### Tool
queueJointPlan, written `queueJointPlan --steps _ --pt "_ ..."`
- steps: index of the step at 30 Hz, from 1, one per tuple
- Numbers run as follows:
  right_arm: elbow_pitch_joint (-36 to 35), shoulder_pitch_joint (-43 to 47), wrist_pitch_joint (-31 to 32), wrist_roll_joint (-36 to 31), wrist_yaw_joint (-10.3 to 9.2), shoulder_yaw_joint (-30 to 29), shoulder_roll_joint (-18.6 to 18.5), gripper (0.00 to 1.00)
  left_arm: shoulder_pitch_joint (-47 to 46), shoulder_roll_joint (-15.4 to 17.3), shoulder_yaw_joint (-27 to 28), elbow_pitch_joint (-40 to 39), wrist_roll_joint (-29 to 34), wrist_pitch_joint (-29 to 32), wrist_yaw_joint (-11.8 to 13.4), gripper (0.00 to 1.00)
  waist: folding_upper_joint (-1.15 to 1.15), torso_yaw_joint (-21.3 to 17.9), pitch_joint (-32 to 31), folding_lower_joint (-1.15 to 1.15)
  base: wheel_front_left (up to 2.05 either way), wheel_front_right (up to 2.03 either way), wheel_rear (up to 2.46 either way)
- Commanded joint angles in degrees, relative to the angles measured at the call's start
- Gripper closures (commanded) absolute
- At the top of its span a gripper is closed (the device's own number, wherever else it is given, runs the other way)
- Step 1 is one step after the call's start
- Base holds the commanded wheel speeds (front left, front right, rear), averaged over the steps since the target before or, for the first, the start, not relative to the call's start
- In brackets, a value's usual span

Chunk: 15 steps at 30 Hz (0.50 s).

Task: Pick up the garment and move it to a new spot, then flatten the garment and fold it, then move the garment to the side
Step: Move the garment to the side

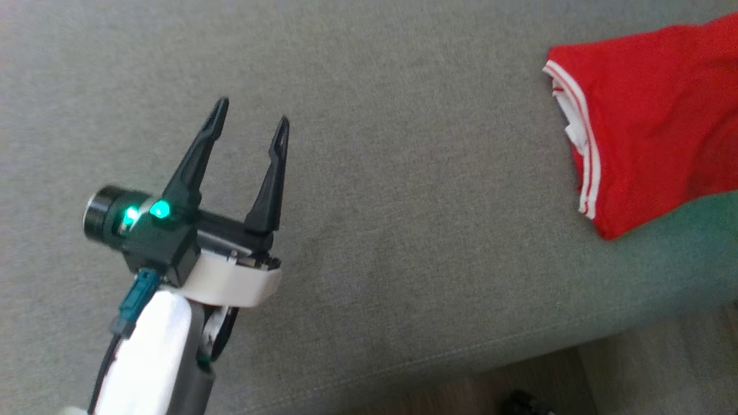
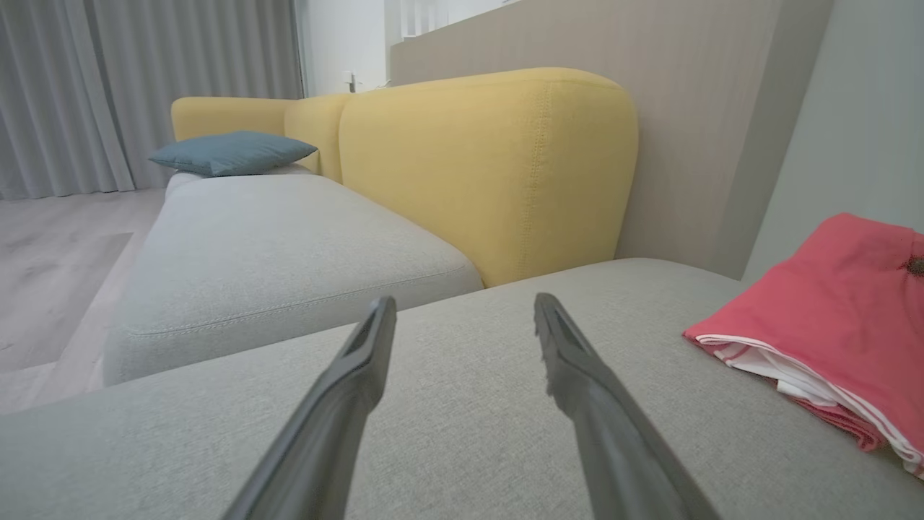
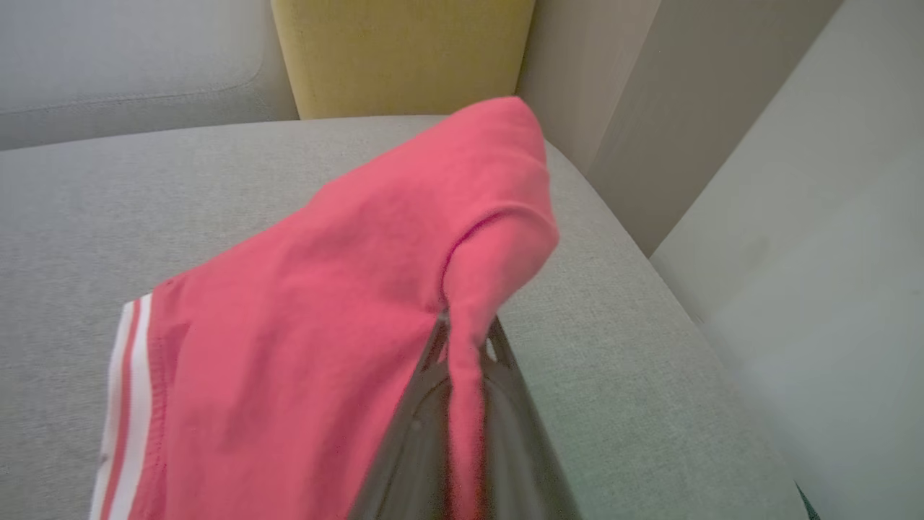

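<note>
Your right gripper (image 3: 468, 328) pinches the folded red garment (image 1: 651, 115), lying at two o'clock on the grey cushion (image 1: 403, 230). Your left gripper (image 1: 252, 124) hangs spread, empty. This looks like the final step: next, slide it aside gently.

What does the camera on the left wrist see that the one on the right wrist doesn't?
The left wrist view adds the left gripper, open and empty, a blue cushion, grey curtains and wooden floor. The right wrist view adds the right gripper, shut on a fold of the red garment. Both share the garment, the grey seat and the yellow backrest.
</note>
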Motion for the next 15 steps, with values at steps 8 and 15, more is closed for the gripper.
queueJointPlan --steps 8,15 --pt "-0.4 -4.5 -2.7 -9.4 -0.04 -4.0 -2.4 1.00 -6.3 0.9 -0.3 -3.0 1.7 -0.3 -2.1 0.00 0.00 -1.3 6.7 0.00 0.00 0.00 0.00" --pt "3.2 -7.4 -4.8 -23.9 -0.04 -9.5 2.7 0.00 -8.4 0.5 -1.4 -2.4 1.8 -0.3 -3.0 0.00 0.00 -0.9 8.3 0.00 0.00 0.00 0.00"
